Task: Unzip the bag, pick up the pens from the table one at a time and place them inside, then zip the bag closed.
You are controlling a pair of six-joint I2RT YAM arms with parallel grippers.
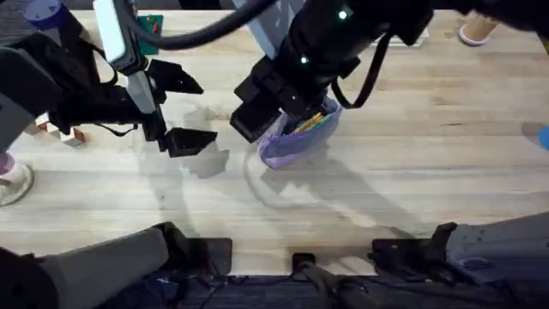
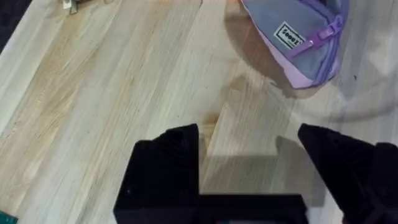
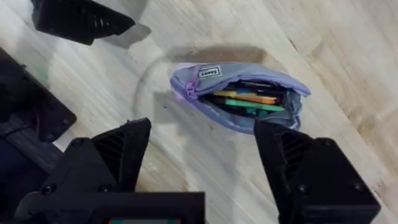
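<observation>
The lavender bag (image 1: 287, 146) lies near the middle of the table (image 1: 412, 172), its zipper open. In the right wrist view the bag's (image 3: 273, 78) mouth gapes and pens (image 3: 249, 102) lie inside: a green one, an orange one and a dark one. My right gripper (image 3: 205, 162) hovers open above the bag and holds nothing. Its arm (image 1: 326, 43) reaches across the middle. My left gripper (image 1: 184, 112) stands open and empty to the left of the bag, apart from it. The left wrist view shows the bag's closed end (image 2: 298, 43) beyond the left gripper (image 2: 249, 155).
Small wooden blocks (image 1: 64, 133) and a white round object (image 1: 13, 180) sit at the left edge. A green item (image 1: 150, 30) lies at the back left and a cup (image 1: 476, 30) at the back right. Bare wood stretches in front of and to the right of the bag.
</observation>
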